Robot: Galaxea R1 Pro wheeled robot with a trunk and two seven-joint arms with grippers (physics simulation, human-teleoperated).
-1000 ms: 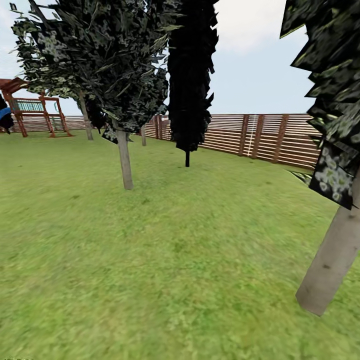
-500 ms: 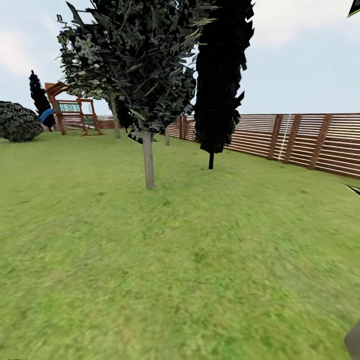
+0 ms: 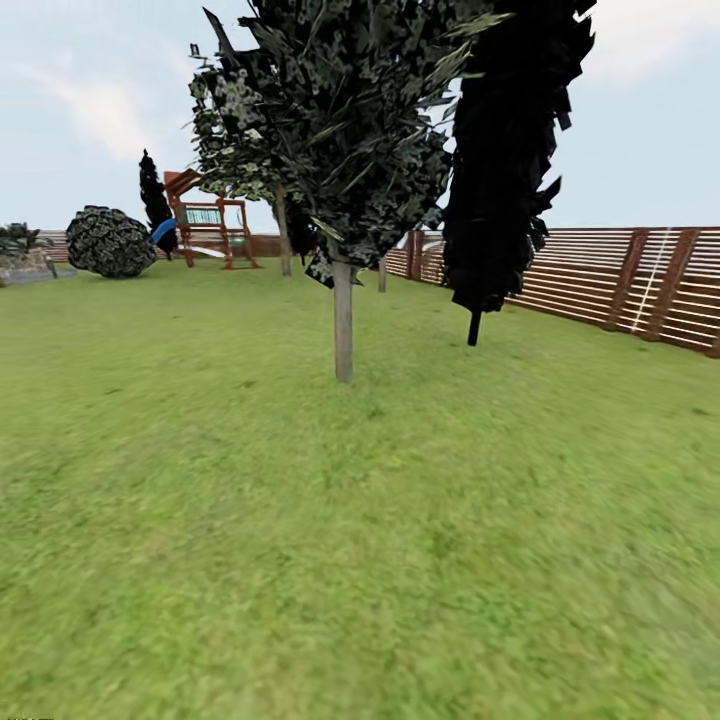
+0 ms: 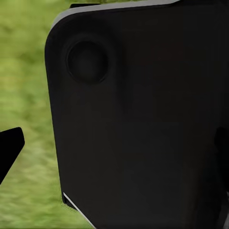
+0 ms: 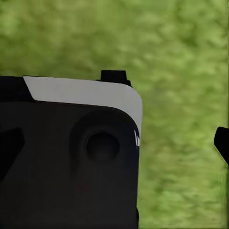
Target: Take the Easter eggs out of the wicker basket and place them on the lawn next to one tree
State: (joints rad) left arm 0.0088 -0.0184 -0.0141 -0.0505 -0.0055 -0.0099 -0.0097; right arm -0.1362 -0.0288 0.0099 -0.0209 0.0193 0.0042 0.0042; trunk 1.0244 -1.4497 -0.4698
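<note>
Green lawn (image 3: 300,520) ahead, grey-trunked tree (image 3: 343,320) mid-lawn straight in front; basket and eggs unseen, so direction unknown. Both grippers' state: cannot tell.

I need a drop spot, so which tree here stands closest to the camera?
The pale-trunked tree with mottled dark green leaves, mid-lawn. The narrow black-leaved tree is farther right by the fence; the others stand farther back.

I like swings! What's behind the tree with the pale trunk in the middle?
Behind the tree, far across the lawn, stands a red wooden playset and a brown slat fence. The leaves cover whatever is right behind its crown.
</note>
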